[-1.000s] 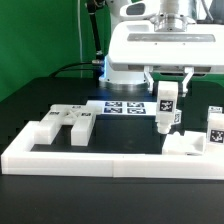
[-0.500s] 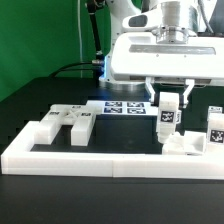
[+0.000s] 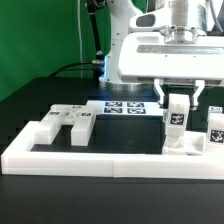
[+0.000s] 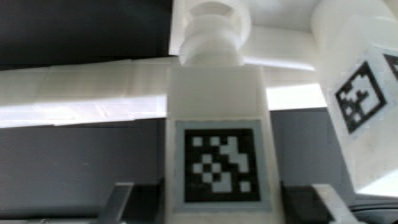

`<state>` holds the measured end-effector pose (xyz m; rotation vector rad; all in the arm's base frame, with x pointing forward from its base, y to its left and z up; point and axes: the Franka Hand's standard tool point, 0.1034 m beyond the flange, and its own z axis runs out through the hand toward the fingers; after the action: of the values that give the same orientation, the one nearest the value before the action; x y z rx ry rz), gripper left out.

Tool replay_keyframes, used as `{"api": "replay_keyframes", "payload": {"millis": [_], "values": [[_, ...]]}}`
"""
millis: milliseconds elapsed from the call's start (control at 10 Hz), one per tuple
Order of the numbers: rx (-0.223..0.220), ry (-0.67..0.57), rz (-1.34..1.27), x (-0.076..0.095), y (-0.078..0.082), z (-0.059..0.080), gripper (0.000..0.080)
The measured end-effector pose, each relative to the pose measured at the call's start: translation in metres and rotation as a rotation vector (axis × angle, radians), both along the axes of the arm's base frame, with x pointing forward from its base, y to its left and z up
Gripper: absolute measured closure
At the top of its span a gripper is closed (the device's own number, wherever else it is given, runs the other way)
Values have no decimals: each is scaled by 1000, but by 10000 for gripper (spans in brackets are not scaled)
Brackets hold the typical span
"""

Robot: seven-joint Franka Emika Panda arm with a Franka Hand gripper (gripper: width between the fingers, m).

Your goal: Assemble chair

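Observation:
My gripper (image 3: 178, 104) is shut on a white chair leg (image 3: 177, 120) with a black-and-white tag, held upright above a low white block (image 3: 186, 148) at the exterior view's right. In the wrist view the leg (image 4: 219, 95) runs away from my gripper (image 4: 222, 203), with a finger (image 4: 132, 202) on either side of its tagged end. Another tagged white part (image 3: 215, 126) stands just to the right of the held leg; the wrist view shows it too (image 4: 363, 90). A wide forked chair part (image 3: 64, 125) lies at the exterior view's left.
The marker board (image 3: 124, 107) lies flat behind the parts, in front of the robot base. A long low white border rail (image 3: 90, 160) runs along the front of the work area and turns back at both ends.
My gripper has moved the leg a little down and towards the exterior view's right, still over the low white block. The other parts have stayed put.

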<state>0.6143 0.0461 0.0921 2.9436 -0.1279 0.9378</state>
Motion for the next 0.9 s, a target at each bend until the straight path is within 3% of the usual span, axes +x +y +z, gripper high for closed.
{"api": "replay_keyframes", "payload": {"millis": [500, 700, 900], "values": [[-5, 0, 6, -2, 1, -2, 509], [-17, -2, 17, -9, 3, -11, 509], [-20, -15, 18, -8, 4, -12, 509]]}}
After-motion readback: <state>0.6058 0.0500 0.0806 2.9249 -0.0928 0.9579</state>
